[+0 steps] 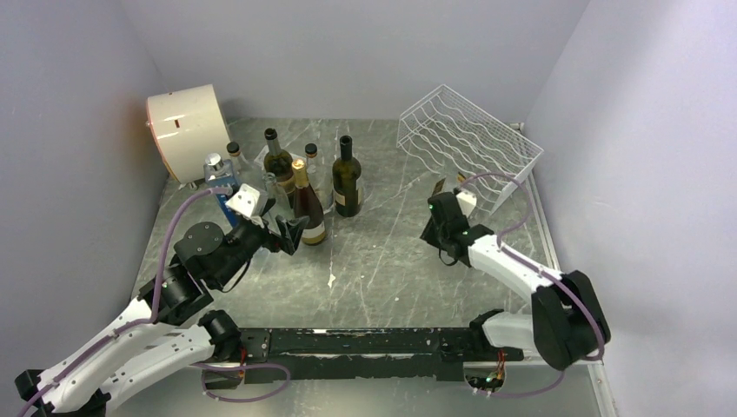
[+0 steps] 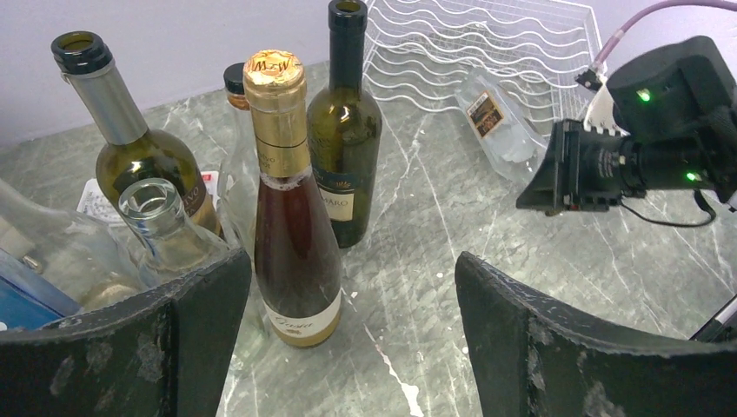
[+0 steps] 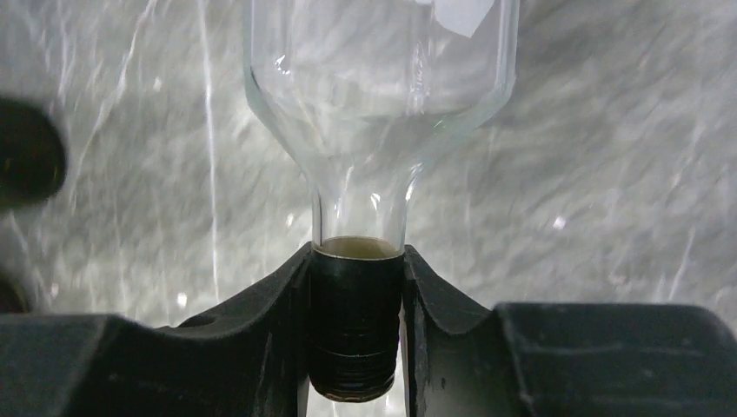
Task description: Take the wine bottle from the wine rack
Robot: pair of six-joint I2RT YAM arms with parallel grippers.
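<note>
The white wire wine rack (image 1: pixel 469 130) stands at the back right, also seen in the left wrist view (image 2: pixel 487 43). A clear glass wine bottle (image 2: pixel 504 130) with a small label lies at the rack's front edge, neck toward the right arm. My right gripper (image 1: pixel 448 207) is shut on its black screw-capped neck (image 3: pixel 355 321); both fingers press the cap, and the clear body (image 3: pixel 382 87) extends away from the gripper (image 3: pixel 356 261). My left gripper (image 1: pixel 291 233) stands open with nothing between its fingers (image 2: pixel 352 269), just in front of a group of upright bottles.
Upright bottles cluster at the back left: a dark green one (image 1: pixel 346 178), a red-brown one with gold foil (image 1: pixel 306 208), an open green one (image 1: pixel 278 161) and smaller clear ones. A cream drum (image 1: pixel 187 130) lies in the far left corner. Walls close three sides.
</note>
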